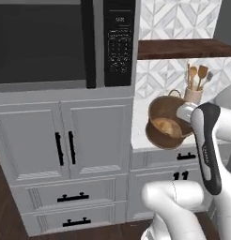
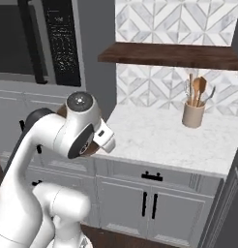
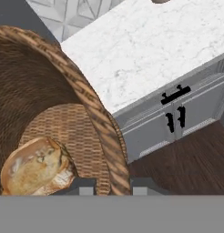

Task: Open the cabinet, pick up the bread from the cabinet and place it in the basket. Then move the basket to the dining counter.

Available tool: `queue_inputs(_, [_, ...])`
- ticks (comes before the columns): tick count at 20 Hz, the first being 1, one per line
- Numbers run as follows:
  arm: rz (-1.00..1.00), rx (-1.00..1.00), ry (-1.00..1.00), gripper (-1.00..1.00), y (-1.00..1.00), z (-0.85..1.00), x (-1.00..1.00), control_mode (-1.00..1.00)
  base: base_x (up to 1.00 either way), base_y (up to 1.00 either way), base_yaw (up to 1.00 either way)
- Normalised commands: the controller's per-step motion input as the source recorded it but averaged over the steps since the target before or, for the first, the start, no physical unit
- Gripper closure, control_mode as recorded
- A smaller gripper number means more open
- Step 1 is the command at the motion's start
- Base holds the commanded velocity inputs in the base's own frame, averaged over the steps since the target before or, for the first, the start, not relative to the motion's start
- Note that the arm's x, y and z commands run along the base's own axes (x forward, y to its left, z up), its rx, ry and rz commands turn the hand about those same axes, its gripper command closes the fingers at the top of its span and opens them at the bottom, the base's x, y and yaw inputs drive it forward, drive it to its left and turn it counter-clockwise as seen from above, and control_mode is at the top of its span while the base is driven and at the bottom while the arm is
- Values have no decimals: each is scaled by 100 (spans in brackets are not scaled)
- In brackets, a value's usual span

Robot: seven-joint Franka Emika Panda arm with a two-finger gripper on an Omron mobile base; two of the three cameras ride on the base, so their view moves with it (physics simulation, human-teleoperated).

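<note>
As basket point(image 1: 165, 123) tilts, bread point(image 3: 35, 166) inside

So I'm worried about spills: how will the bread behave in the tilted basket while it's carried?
The bread is rounded and lies loose, so it may roll. The tilted basket has deep woven walls that should probably contain it. Its rim sits between the gripper fingertips.

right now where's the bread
The bread lies on the floor of the basket, which is tilted and lifted at the edge of the marble worktop, left of the crock of wooden spoons.
</note>
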Motion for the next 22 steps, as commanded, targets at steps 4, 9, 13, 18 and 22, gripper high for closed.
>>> queue_inputs(4, [0, 0, 0, 100, 0, 0, 0, 100, -100, 69, 15])
queue_inputs(9, [0, 0, 0, 100, 0, 0, 0, 100, -55, 68, 49])
queue_inputs(13, [0, 0, 0, 100, 0, 0, 0, 100, 0, 20, 89])
queue_inputs(18, [0, 0, 0, 100, 0, 0, 0, 100, 30, 0, 89])
queue_inputs(22, [0, 0, 0, 100, 0, 0, 0, 100, 99, 10, 62])
